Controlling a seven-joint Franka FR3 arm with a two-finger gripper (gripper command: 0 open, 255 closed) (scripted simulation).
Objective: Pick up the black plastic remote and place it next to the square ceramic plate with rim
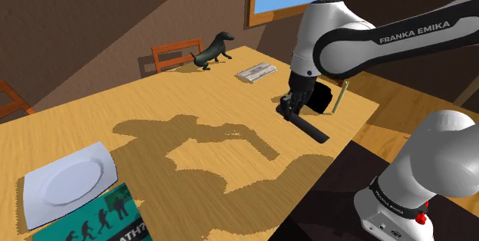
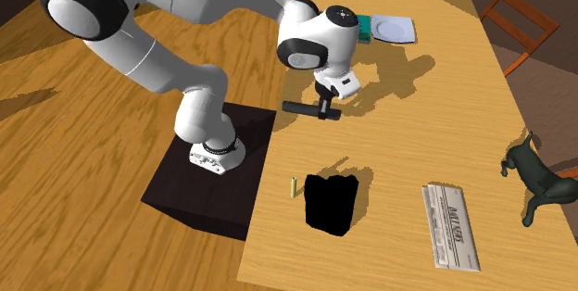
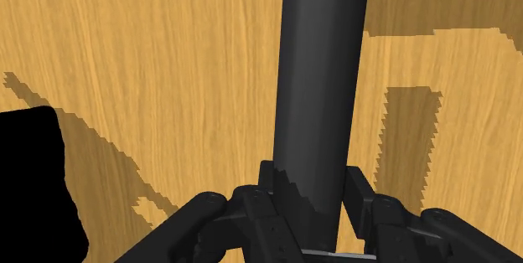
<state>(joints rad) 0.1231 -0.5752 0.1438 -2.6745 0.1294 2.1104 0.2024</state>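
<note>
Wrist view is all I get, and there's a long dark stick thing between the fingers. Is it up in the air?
Observer: Yes. The remote looks lifted clear of the table in the gripper, near the table edge by the stand.
Operator: Where do I take it?
Observer: To the white square plate. It lies at the table's other end, at the shoulder view's lower left.
Operator: Is anything next to that?
Observer: A green book lies close beside it, on the side toward the stand's edge of the table.
</note>
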